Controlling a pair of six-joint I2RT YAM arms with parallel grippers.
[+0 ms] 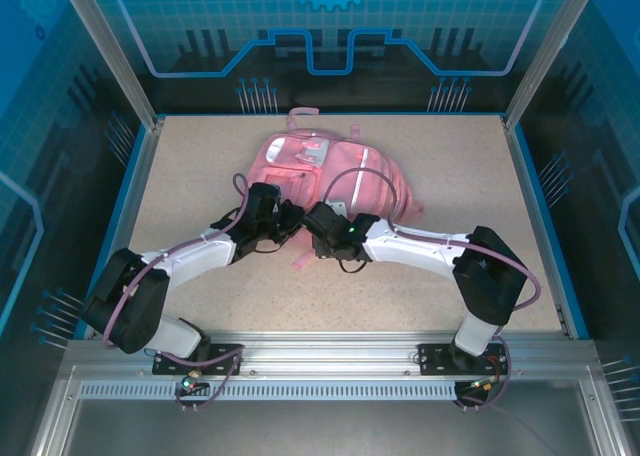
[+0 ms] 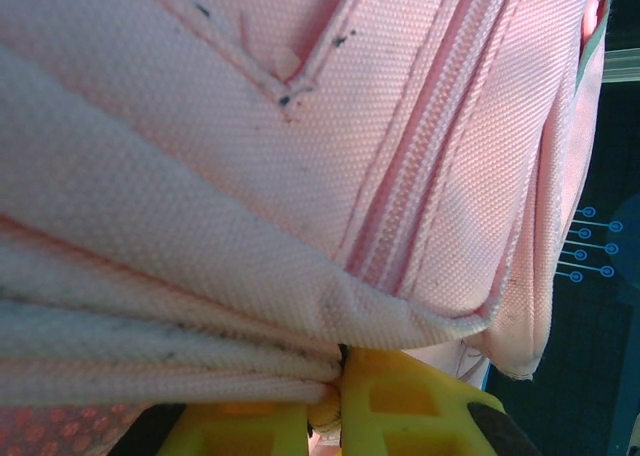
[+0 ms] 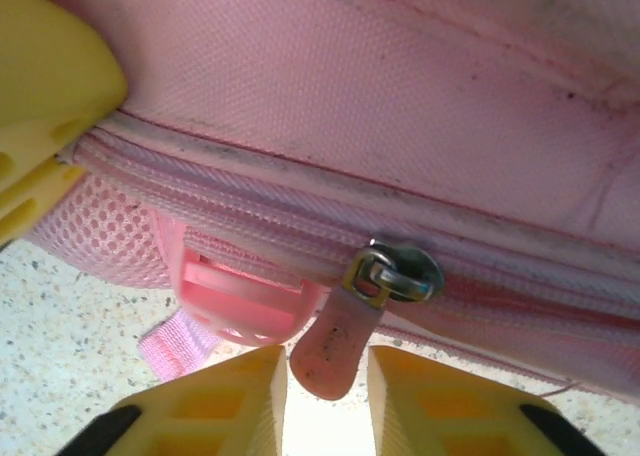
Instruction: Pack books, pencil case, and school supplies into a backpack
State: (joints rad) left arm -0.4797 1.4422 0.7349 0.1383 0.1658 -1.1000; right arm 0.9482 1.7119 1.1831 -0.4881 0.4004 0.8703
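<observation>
The pink backpack (image 1: pixel 330 171) lies flat in the middle of the table, with both grippers at its near edge. My left gripper (image 2: pixel 340 361) is shut on a fold of the backpack's pink fabric (image 2: pixel 250 306). My right gripper (image 3: pixel 327 361) stands narrowly open, and the pink zipper pull (image 3: pixel 330 346) hangs between its yellow fingers with a thin gap on each side. The metal slider (image 3: pixel 400 271) sits on the zipper line just above. From above, the left gripper (image 1: pixel 288 219) and right gripper (image 1: pixel 318 223) nearly meet. Books, pencil case and school supplies are out of view.
A pink plastic buckle (image 3: pixel 240 301) on a strap hangs above the speckled table (image 3: pixel 60 336) just left of the zipper pull. A yellow finger (image 3: pixel 40 96) of the left gripper presses the backpack's edge close by. Blue walls enclose the table (image 1: pixel 450 176).
</observation>
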